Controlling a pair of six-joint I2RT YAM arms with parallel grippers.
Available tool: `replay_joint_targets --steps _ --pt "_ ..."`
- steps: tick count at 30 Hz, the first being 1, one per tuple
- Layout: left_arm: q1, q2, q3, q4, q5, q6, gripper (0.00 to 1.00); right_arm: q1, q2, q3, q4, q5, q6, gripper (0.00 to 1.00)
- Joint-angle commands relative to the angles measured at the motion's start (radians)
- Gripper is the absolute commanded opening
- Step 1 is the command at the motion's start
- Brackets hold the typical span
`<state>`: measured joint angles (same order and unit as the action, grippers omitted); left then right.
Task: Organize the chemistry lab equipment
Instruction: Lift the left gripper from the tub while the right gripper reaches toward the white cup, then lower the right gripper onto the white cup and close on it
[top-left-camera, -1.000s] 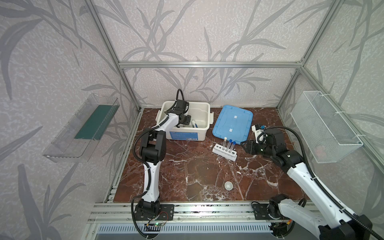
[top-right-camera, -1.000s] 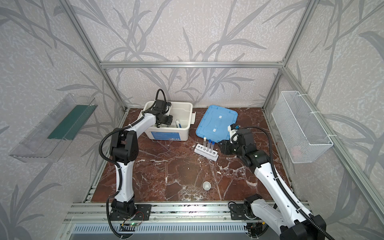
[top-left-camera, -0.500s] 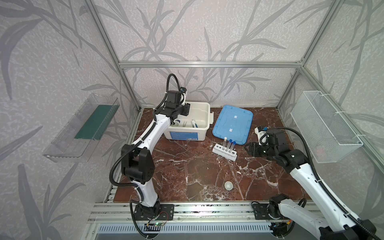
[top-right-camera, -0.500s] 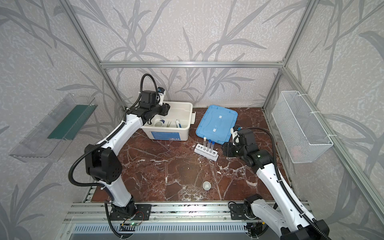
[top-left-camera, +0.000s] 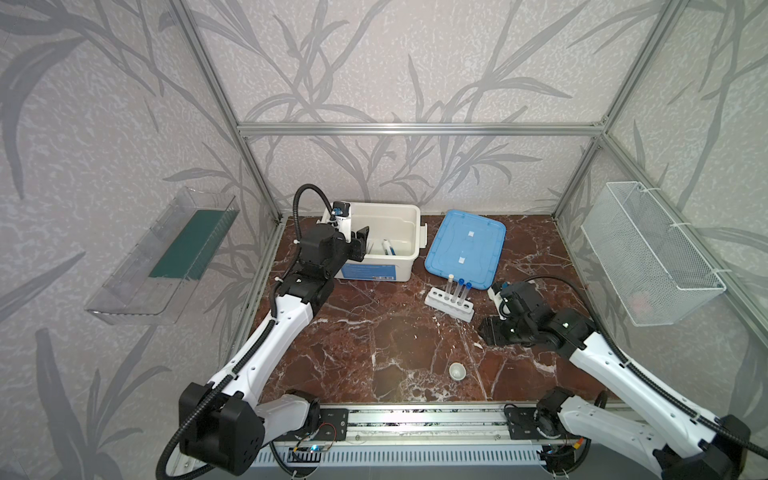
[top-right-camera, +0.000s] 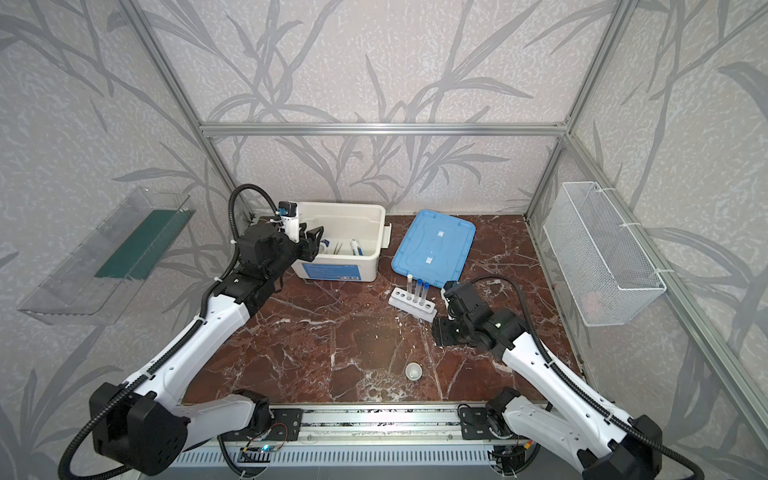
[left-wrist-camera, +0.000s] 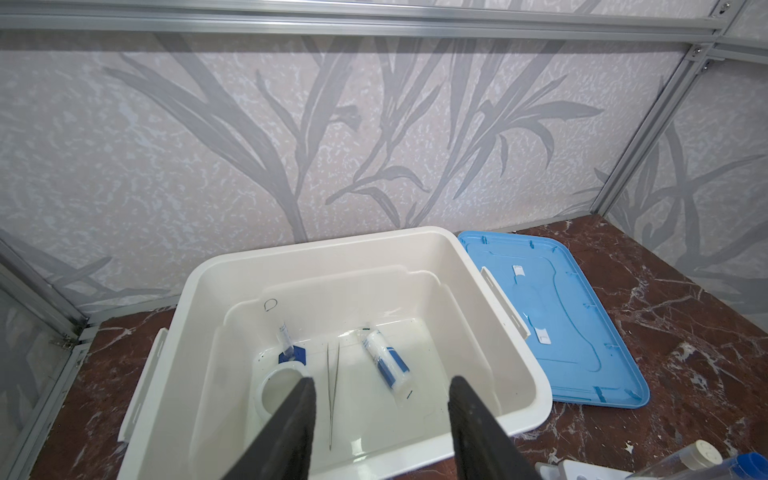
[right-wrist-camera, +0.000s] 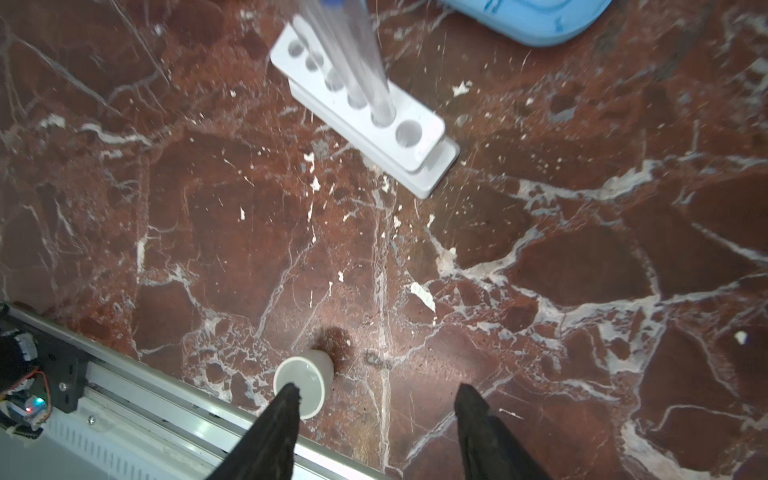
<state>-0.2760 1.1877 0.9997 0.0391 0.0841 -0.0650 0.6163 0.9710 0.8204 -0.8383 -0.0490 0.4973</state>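
The white bin (left-wrist-camera: 374, 245) holds metal tweezers (left-wrist-camera: 332, 386), a lying white blue-labelled bottle (left-wrist-camera: 386, 365), a blue-based clear cylinder (left-wrist-camera: 291, 345) and a white ceramic cup (left-wrist-camera: 276, 388). My left gripper (left-wrist-camera: 380, 384) hangs open and empty over the bin's near side; a top view shows the left gripper (top-left-camera: 359, 245) at the bin's left front corner. Three capped test tubes (top-left-camera: 459, 289) stand in the white rack (top-left-camera: 449, 303). A second white cup (right-wrist-camera: 305, 376) stands near the table's front edge. My right gripper (right-wrist-camera: 376, 392) is open and empty above the table, behind and to the right of that cup.
The blue lid (top-left-camera: 465, 249) lies flat right of the bin, behind the rack. A wire basket (top-left-camera: 648, 257) hangs on the right wall, a clear shelf (top-left-camera: 166, 257) on the left wall. An aluminium rail (right-wrist-camera: 166, 399) runs along the front edge beside the cup.
The left arm has lifted its gripper up from inside the bin to above its near side. The right gripper has moved from beside the rack toward the front.
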Motion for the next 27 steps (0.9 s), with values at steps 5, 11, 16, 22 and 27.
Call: replay_joint_targets --steps 5,11,16,22,27 --pt "-0.012 -0.109 -0.069 -0.12 -0.041 -0.081 0.49 0.153 0.1 -0.041 0.016 0.029 0.133 0.58" --pt "-0.013 -0.211 -0.074 -0.281 -0.06 0.005 0.49 0.203 0.177 -0.073 0.075 0.014 0.202 0.54" --pt "-0.012 -0.297 -0.189 -0.199 -0.073 -0.009 0.5 0.245 0.254 -0.068 0.12 0.011 0.224 0.51" --pt "-0.011 -0.283 -0.195 -0.219 -0.07 -0.006 0.51 0.272 0.321 -0.062 0.137 0.0 0.234 0.47" --pt "-0.01 -0.272 -0.19 -0.231 -0.06 0.002 0.51 0.283 0.337 -0.069 0.143 -0.009 0.241 0.43"
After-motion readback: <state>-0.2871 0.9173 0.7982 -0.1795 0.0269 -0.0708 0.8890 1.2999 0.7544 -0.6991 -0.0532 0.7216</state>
